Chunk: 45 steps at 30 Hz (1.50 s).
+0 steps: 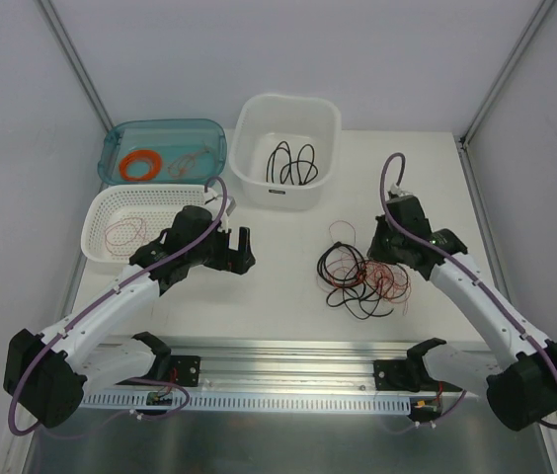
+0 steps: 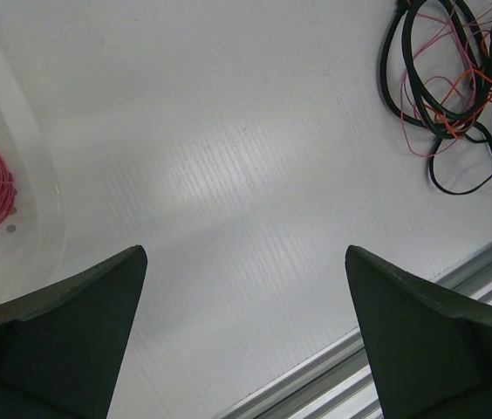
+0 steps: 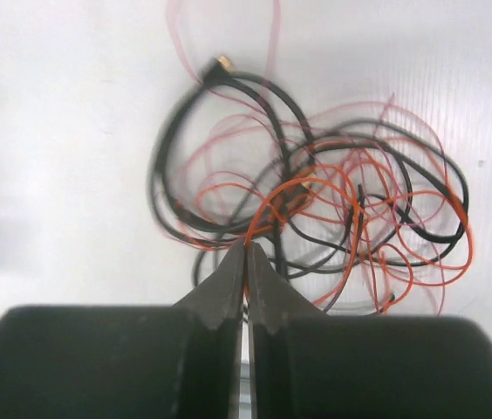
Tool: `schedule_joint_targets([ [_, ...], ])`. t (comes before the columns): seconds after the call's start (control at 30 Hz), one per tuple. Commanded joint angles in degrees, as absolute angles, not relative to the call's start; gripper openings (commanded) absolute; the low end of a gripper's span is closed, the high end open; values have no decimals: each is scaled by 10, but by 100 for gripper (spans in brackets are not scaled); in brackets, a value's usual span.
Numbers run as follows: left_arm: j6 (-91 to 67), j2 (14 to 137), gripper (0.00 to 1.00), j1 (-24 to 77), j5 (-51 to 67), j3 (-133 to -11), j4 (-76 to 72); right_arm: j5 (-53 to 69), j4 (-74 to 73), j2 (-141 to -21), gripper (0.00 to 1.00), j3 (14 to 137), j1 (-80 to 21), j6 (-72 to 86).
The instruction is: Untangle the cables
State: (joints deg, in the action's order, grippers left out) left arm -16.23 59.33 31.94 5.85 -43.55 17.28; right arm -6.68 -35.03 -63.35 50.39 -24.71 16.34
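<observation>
Fingers (image 3: 224, 292) of the right gripper (image 3: 248, 247) were pressed together, tips at an orange strand of the cables (image 1: 362, 276); I could not tell if it was pinched. That messy heap lay on the counter (image 1: 283, 301), 4 o'clock from its middle. At its 9 o'clock, the left gripper (image 1: 236, 239) held its fingers wide apart.

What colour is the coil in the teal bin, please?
Orange; the coil shows best in the top view.

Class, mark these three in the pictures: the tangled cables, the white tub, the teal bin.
tangled cables (image 1: 362, 276): top view, middle of the loops.
white tub (image 1: 259, 188): top view, front wall.
teal bin (image 1: 108, 156): top view, left wall.
</observation>
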Motion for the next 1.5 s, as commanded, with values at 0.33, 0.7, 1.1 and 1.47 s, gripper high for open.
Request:
schedule_joint_targets([
  [0.33,-149,577,99,324,70,-441,154,114,-442,-630,1,967,-265,18],
  [0.7,-140,533,99,325,78,-425,154,292,-252,-674,1,920,-317,98],
  [1.1,-205,417,99,324,84,-382,168,118,-179,-833,28,653,-519,97],
  [1.47,-220,535,99,340,125,-431,179,-100,-329,-796,87,688,-536,57],
])
